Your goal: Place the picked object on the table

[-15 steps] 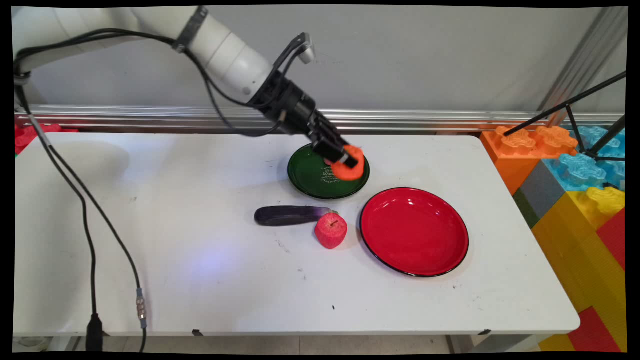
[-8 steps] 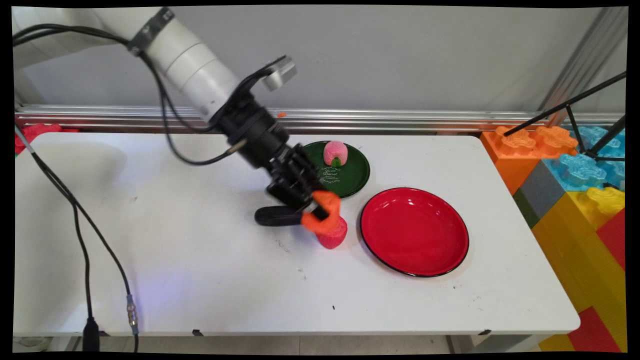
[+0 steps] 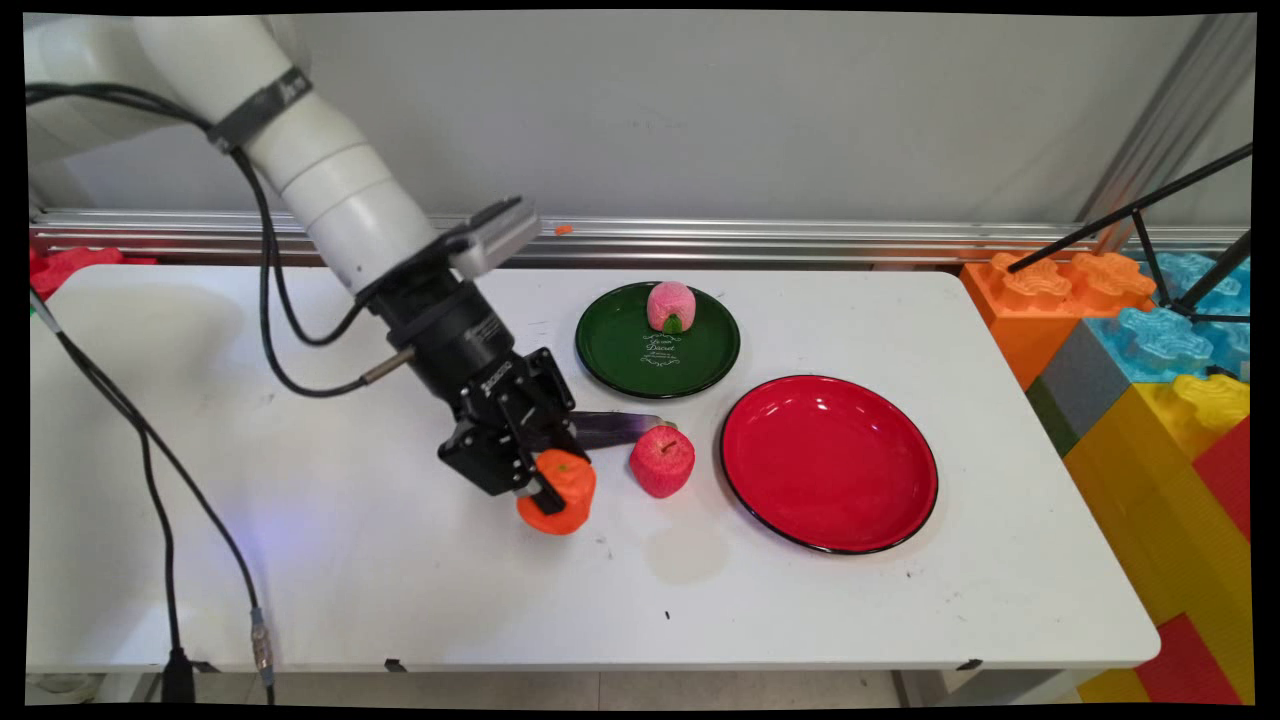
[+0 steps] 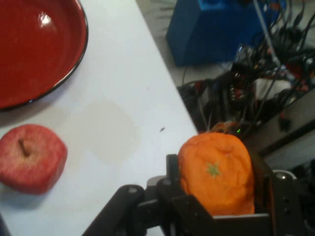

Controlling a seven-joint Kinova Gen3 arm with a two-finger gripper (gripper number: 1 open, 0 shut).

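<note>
My gripper (image 3: pixel 553 492) is shut on an orange toy fruit (image 3: pixel 560 495), held well above the white table (image 3: pixel 400 560) left of a red toy apple (image 3: pixel 662 461). In the hand view the orange fruit (image 4: pixel 216 172) sits squeezed between the two fingers, with the apple (image 4: pixel 30 157) to its left. A dark purple eggplant (image 3: pixel 610 428) lies behind the gripper, partly hidden by it. A green plate (image 3: pixel 620 350) farther back carries a pink peach (image 3: pixel 670 305). An empty red plate (image 3: pixel 828 462) lies to the right of the apple, and the red plate (image 4: pixel 34 49) shows at the hand view's top left.
Large coloured building blocks (image 3: pixel 1150 400) stand off the table's right end. A black tripod leg (image 3: pixel 1130 215) crosses above them. Black cables (image 3: pixel 170 480) hang down over the table's left side. A metal rail (image 3: pixel 800 240) runs along the wall behind.
The gripper carried the orange fruit from over the green plate toward the near left, past the apple, keeping it well above the table. The peach on the green plate came into sight.
</note>
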